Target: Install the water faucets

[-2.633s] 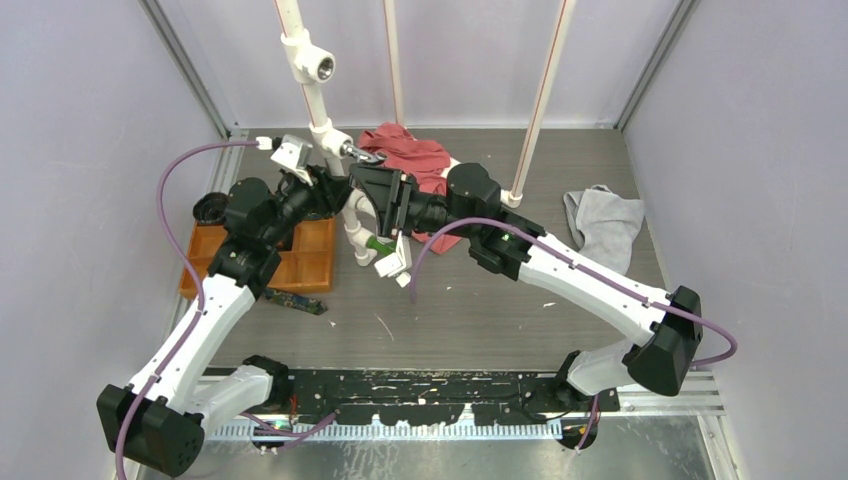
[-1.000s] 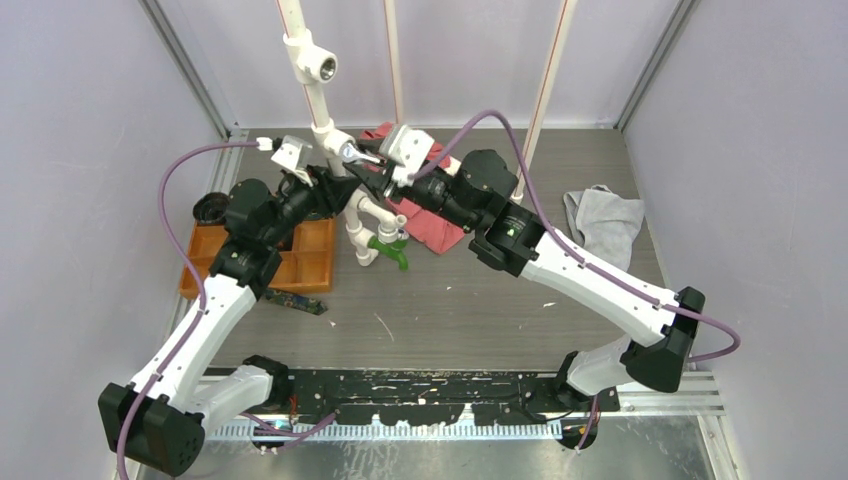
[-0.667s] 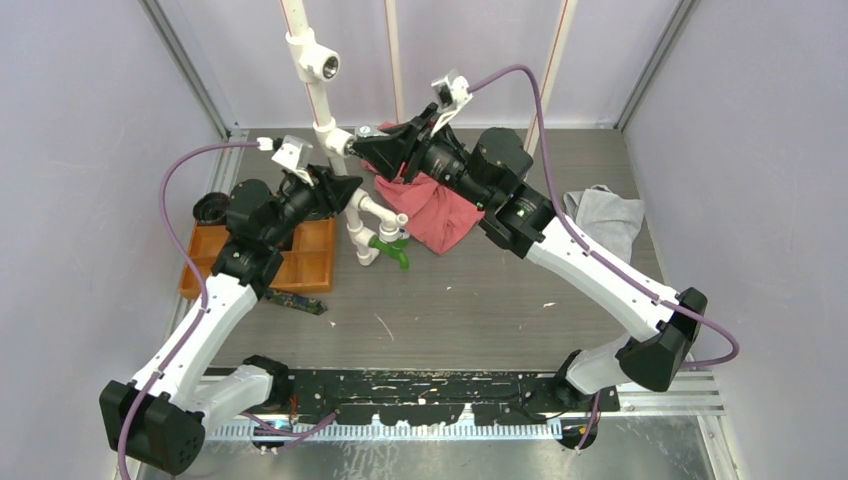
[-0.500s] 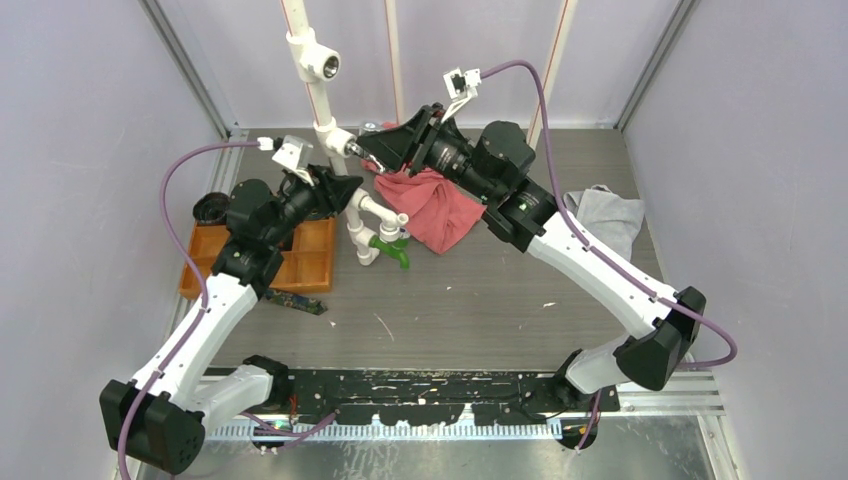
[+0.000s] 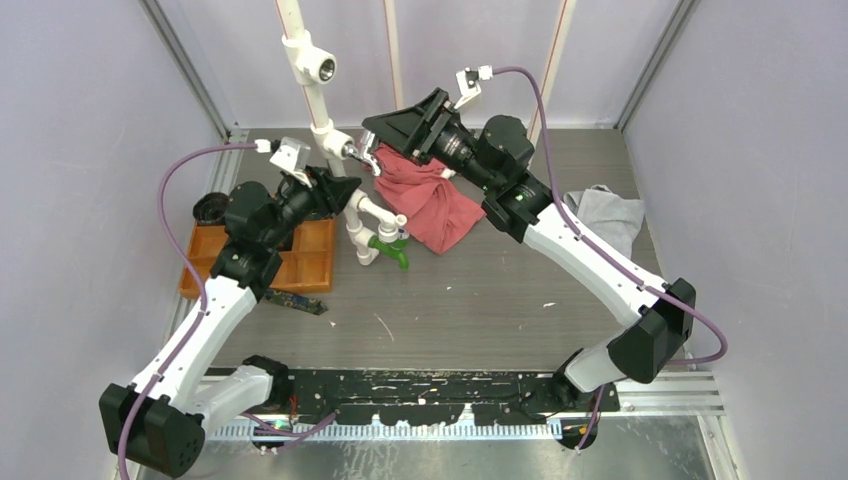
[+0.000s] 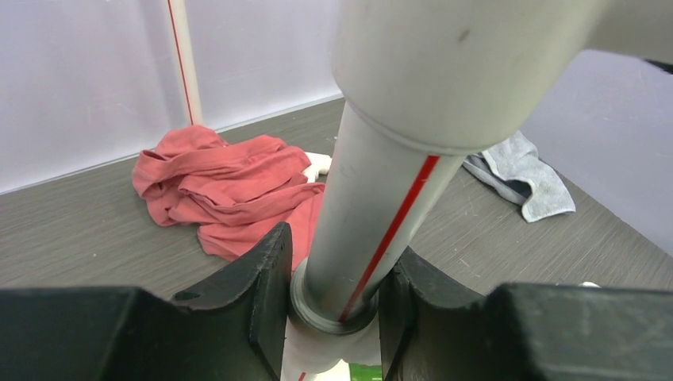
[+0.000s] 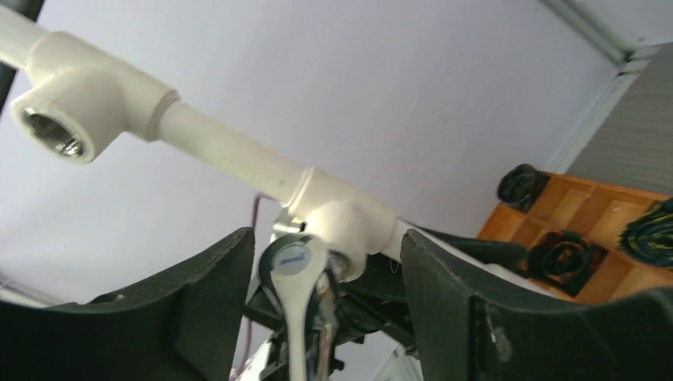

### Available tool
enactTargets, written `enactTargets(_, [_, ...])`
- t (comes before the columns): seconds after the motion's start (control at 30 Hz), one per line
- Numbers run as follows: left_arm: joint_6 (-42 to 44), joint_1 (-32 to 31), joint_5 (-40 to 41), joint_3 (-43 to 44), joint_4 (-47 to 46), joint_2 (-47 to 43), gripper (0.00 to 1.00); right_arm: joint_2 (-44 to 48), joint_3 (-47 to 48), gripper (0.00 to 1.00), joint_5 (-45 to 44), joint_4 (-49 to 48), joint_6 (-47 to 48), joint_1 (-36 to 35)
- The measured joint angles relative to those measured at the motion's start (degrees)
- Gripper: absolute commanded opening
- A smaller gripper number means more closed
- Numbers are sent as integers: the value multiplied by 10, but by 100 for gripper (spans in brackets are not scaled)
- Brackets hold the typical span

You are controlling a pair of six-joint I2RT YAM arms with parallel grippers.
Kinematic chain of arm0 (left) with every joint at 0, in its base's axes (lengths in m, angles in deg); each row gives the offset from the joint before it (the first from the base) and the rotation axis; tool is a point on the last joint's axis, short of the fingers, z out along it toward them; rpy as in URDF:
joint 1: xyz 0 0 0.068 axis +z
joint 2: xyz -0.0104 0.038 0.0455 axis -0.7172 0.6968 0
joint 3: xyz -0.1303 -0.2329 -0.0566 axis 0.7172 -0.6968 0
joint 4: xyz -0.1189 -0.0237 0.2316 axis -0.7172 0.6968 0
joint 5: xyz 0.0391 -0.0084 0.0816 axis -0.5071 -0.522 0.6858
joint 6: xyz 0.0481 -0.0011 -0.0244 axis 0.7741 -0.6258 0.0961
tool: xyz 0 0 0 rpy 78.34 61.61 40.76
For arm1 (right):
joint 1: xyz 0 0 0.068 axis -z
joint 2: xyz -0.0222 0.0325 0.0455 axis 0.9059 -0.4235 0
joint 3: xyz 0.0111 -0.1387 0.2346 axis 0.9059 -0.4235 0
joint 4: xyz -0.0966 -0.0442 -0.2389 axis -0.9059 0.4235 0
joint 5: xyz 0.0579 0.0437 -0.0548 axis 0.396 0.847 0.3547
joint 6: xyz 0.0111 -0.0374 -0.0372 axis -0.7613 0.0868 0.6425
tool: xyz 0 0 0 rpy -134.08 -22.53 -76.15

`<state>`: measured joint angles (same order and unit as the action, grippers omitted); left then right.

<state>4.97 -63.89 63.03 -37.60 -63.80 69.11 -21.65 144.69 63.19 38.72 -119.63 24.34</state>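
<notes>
A white pipe (image 5: 322,110) stands upright at the back left. A silver water faucet (image 5: 362,155) with a lever handle sits at its middle tee. My right gripper (image 5: 375,143) is open, its jaws either side of that faucet without touching it. In the right wrist view the faucet (image 7: 300,302) hangs between my fingers under the tee (image 7: 345,222). The upper tee (image 5: 315,64) is open-ended. A green tap (image 5: 390,248) sits on the pipe's low branch. My left gripper (image 5: 338,190) is shut on the pipe (image 6: 373,214) just above a joint.
A red cloth (image 5: 430,195) lies behind the pipe and a grey cloth (image 5: 605,225) at the right. An orange tray (image 5: 300,255) holding dark rolls sits at the left. Two thin white poles (image 5: 545,90) stand at the back.
My right arm has risen a little, turned over, and brought its open jaws around the silver faucet at the middle tee. My left gripper has stayed on the pipe.
</notes>
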Motion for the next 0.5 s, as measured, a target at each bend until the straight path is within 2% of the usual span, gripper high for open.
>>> enactTargets(0.1, [3,-1,-1,-1,-1,-1,0,10,-20,90,-38,-6,15,8])
enactTargets(0.27, [3,-1,-1,-1,-1,-1,0,44,-42,99,-103,21,82,11])
enactTargets(0.5, [3,-1,-2,-1,-1,-1,0,132,-60,100,-196,22,247,9])
